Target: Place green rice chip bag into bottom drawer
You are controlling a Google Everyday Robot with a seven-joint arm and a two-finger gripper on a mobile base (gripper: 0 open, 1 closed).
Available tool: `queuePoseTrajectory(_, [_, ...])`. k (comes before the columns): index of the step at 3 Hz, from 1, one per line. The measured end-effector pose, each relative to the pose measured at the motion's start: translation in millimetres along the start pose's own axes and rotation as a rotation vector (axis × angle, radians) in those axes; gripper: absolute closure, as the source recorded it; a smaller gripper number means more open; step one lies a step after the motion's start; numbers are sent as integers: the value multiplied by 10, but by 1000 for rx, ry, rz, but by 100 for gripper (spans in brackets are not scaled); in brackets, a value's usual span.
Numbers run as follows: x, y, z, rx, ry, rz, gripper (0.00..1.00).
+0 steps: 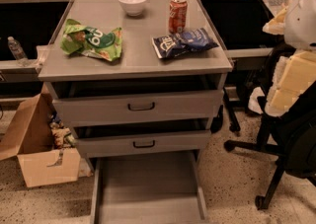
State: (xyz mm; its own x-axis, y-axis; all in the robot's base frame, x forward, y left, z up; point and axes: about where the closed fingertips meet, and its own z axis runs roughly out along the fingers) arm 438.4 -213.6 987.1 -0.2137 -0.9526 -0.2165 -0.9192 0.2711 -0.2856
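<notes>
One green rice chip bag (91, 39) is lying left on the grey table (143, 53), beside one blue bag (182, 43), can (177, 15) and bowl (132, 2). The bottom drawer (148, 188) is gaping open. My end effector is sitting at the right edge of the view, open.

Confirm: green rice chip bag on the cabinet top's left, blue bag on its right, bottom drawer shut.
One thing is wrong: the camera view shows the bottom drawer pulled open. The green rice chip bag lies left, the blue bag right, on the cabinet top. The gripper is at the right edge, beside the cabinet.
</notes>
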Motion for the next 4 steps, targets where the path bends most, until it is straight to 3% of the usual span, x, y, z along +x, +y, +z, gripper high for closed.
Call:
queuePoseTrajectory(2, [-98,-43,26,6,-21,3,0])
queuePoseTrajectory(3, [-472,-219,213,6,-95,31,0])
queuePoseTrajectory(4, [-943,-506,515,-15,-193,107,0])
